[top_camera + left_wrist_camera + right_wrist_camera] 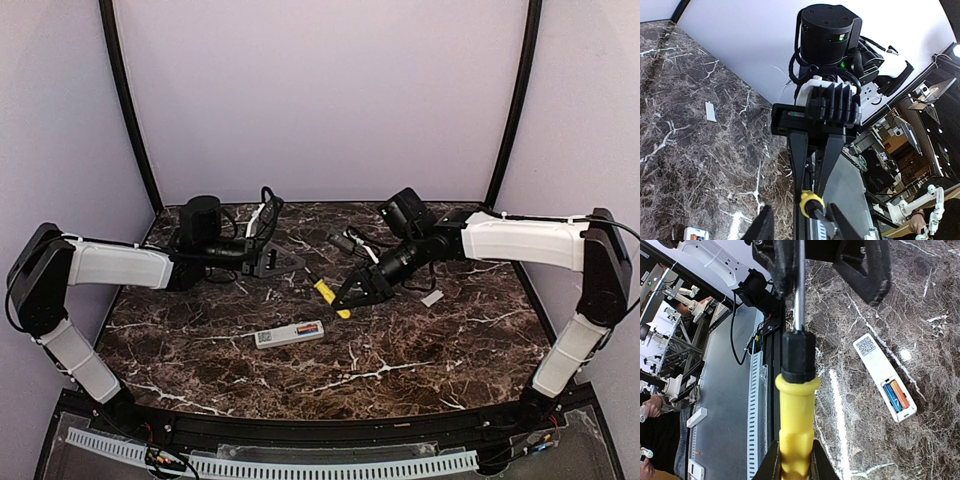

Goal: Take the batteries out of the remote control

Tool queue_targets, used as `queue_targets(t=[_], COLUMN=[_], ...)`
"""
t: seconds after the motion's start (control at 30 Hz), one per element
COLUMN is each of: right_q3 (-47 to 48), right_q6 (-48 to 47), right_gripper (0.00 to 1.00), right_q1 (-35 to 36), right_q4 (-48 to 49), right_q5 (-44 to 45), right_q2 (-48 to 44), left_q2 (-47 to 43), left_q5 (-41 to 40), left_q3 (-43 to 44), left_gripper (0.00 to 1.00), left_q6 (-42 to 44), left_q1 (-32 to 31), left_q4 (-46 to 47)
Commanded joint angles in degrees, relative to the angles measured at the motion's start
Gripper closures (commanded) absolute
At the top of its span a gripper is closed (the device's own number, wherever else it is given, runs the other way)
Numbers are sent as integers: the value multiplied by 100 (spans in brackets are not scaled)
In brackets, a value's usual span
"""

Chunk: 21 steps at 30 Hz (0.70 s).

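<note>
The white remote control (289, 334) lies flat at the table's middle front with its compartment uncovered. Blue and orange batteries (308, 328) sit in its right end. In the right wrist view the remote (879, 371) and batteries (896, 396) lie right of the tool. My right gripper (794, 465) is shut on the yellow handle of a screwdriver (796, 405) and holds it above the table (350, 297). My left gripper (800, 227) is open. The screwdriver's metal shaft (826, 220) points between its fingers, close to one of them.
The small flat white lid (432, 298) lies on the marble to the right, under the right arm; it also shows in the left wrist view (711, 111). A small black part with cables (345, 241) is mounted on the right arm's wrist, at the back centre. The perforated front rail (300, 465) runs along the near edge.
</note>
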Motion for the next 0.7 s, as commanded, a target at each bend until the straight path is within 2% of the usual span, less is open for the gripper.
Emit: queue_targets(t=[0.0,0.2,0.3,0.4,0.5,0.6,0.67], right_q3=[40,74,78,78,66,28,-3], right_q6=[-81,-83,-61,-33,-11,41,104], right_gripper=[100,100,100,100,75,42,30], right_q1=[42,43,43,44,43,43,44], right_q4=[101,55,56,72,106,221,333], right_q5=[-266,-252,-169,10,169,398,641], right_q2=[122,161,155,154,135,72,7], left_q2=[88,111,35,-89,-216,-329,-378], left_q5=[304,348,312,142,0,-232,-394], left_q3=[171,151,55,-209,-470,-634,-704], left_gripper=[69,83,97,100,100,100,100], left_q6=[-142,-157,-185,-191,-245,-320,-335], left_q1=[-66,-147,-161,-171,-171,-171,-171], left_q4=[343,367,387,394,428,432,322])
